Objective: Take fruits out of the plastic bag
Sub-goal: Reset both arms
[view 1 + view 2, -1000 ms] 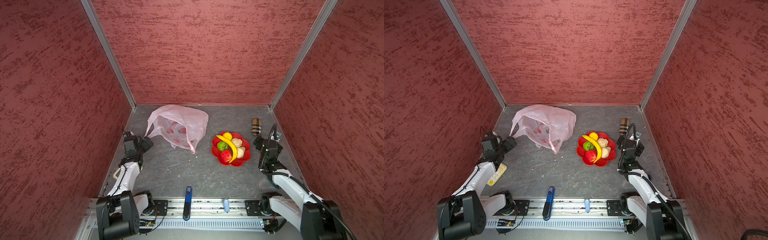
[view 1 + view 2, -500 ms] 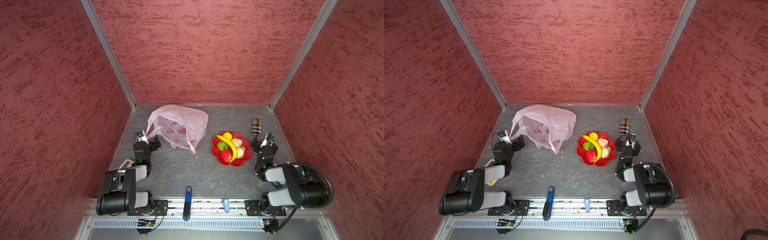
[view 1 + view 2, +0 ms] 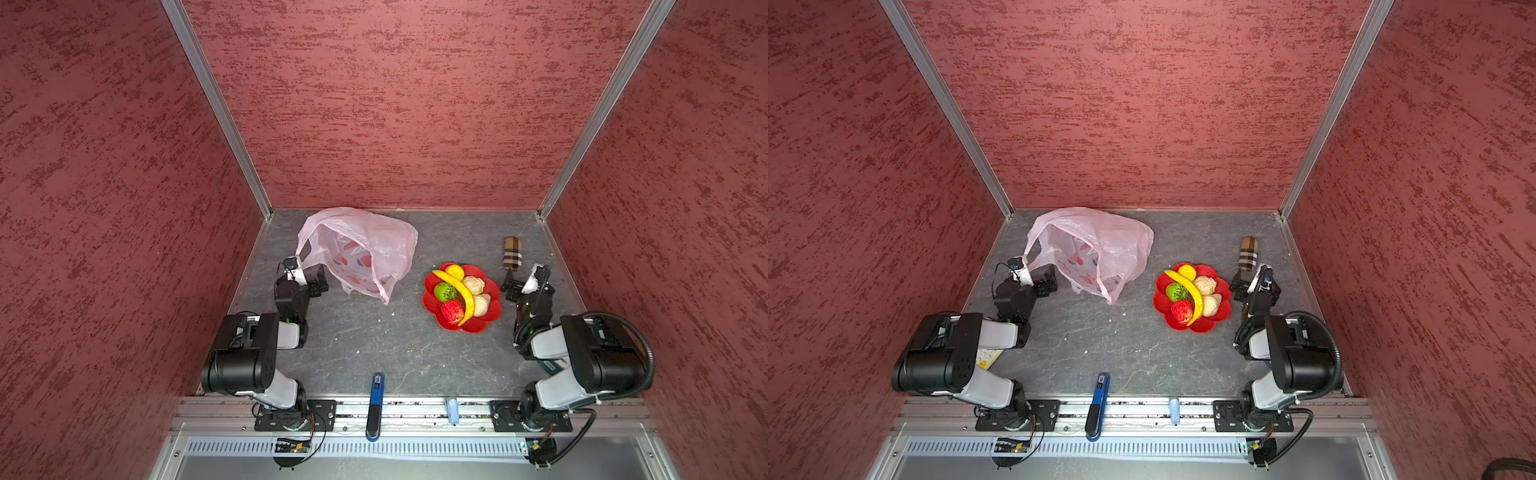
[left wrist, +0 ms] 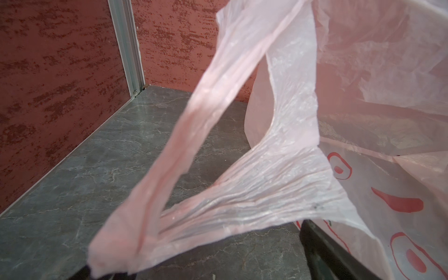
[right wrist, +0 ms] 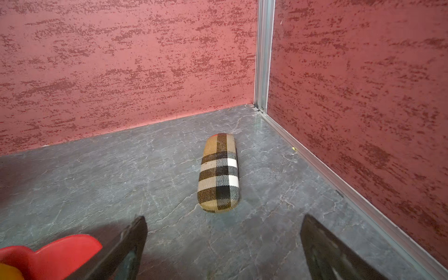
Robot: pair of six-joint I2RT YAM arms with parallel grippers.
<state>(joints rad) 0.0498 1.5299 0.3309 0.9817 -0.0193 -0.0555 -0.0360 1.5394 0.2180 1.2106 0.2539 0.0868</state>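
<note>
Pink plastic bag sits left of centre in both top views, its handle draped across your spread left gripper. Fruits fill the red plate right of centre; your right gripper, also spread and empty, faces a plaid case

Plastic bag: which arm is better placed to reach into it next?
Left. The left gripper, open, sits at the handle loop of the plastic bag. The right gripper, also open, is beyond the red plate, by the plaid case.
</note>
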